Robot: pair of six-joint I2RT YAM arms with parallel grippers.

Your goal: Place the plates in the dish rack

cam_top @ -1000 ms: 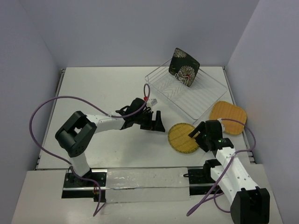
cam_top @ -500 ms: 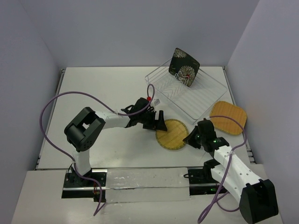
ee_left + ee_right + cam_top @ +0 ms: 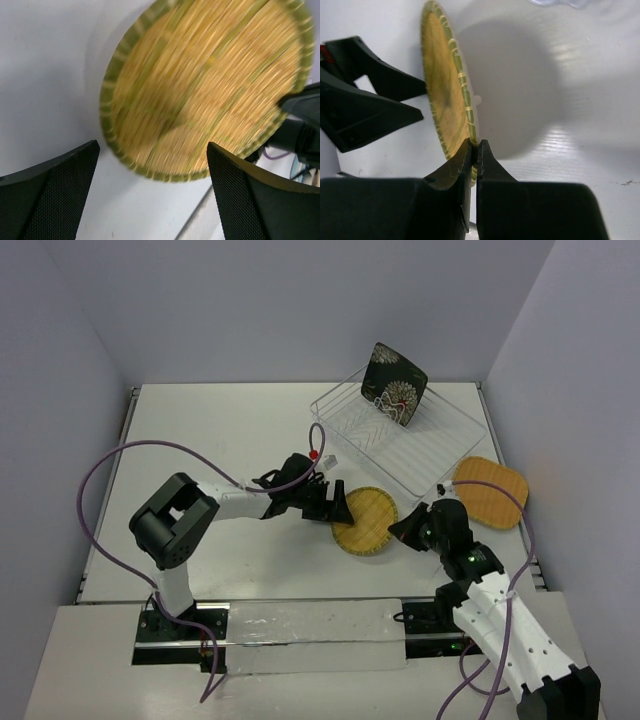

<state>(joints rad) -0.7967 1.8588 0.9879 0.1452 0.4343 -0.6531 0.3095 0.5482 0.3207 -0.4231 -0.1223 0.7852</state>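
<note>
We record: right gripper (image 3: 474, 146) clenched on the rim of the yellow plate (image 3: 445, 100), which sits tilted at top-view centre. Left gripper (image 3: 152, 150) spread open, facing its woven face.

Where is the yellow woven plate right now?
Top view, centre-right: the yellow woven plate is pinched at its rim by the right gripper, the open left gripper opposite, near the dish rack.
</note>
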